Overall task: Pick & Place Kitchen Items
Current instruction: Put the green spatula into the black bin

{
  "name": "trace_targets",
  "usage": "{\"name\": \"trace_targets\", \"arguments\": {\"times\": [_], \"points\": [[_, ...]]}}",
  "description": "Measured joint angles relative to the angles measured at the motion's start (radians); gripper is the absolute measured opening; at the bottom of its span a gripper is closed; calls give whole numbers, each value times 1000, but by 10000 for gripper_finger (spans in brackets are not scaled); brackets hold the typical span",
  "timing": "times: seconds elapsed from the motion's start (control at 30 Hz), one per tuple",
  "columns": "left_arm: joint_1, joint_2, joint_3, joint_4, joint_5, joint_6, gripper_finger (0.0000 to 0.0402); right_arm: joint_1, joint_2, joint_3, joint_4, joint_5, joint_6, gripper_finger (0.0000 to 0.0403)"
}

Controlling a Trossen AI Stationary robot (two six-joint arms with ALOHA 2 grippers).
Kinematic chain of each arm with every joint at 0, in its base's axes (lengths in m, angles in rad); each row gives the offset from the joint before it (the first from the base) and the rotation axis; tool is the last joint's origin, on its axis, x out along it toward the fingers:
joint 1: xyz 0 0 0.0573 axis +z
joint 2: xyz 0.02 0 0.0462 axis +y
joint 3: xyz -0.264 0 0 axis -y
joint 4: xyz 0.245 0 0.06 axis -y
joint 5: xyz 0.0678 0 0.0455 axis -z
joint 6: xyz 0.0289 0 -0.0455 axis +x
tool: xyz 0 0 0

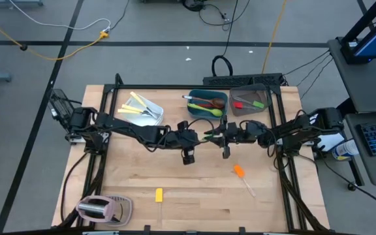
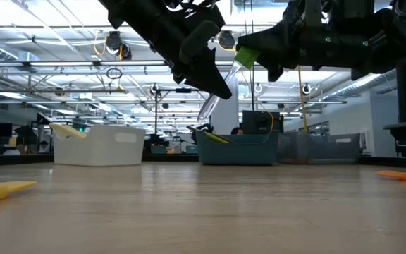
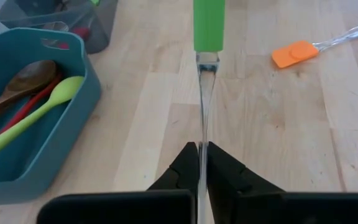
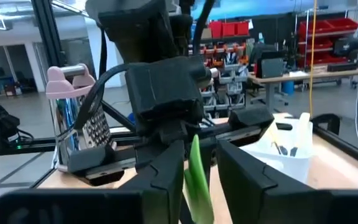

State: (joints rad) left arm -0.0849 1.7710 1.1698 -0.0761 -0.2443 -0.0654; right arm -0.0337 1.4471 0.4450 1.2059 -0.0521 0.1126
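A green spatula (image 1: 211, 135) with a clear handle hangs in the air over the middle of the table, between my two grippers. My left gripper (image 3: 202, 149) is shut on the clear handle (image 3: 204, 106). The green blade (image 4: 196, 177) points toward my right gripper (image 4: 201, 155). That gripper is open, with one finger on each side of the blade and a gap showing beside it. In the low view the blade (image 2: 245, 56) is the higher end and the handle (image 2: 213, 102) slants down from it. My left gripper pinches the spatula's clear handle (image 3: 202, 140) between its two fingers, partway along it. The fingers slant downward from the table's left side and cross the handle. The spatula is lifted clear of the table, tilted with its green blade up and away from the fingers.
At the far side stand a white tub (image 1: 141, 109) with yellow-handled knives, a teal tub (image 1: 207, 104) with spoons and a grey tub (image 1: 250, 99). An orange spatula (image 1: 239, 171) and a yellow one (image 1: 158, 194) lie on the wood. A box grater (image 1: 96, 207) sits near left.
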Motion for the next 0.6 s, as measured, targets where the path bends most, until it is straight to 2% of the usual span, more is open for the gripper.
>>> {"name": "trace_targets", "arguments": {"times": [0.17,0.33,0.6], "points": [[0,0,0,0,-4,-14,9,0,0,0,16,3,-5,97],[0,0,0,-3,-25,-16,5,0,-3,0,16,4,-31,84],[-3,0,0,0,-27,-18,5,0,-4,0,17,3,-49,14]]}}
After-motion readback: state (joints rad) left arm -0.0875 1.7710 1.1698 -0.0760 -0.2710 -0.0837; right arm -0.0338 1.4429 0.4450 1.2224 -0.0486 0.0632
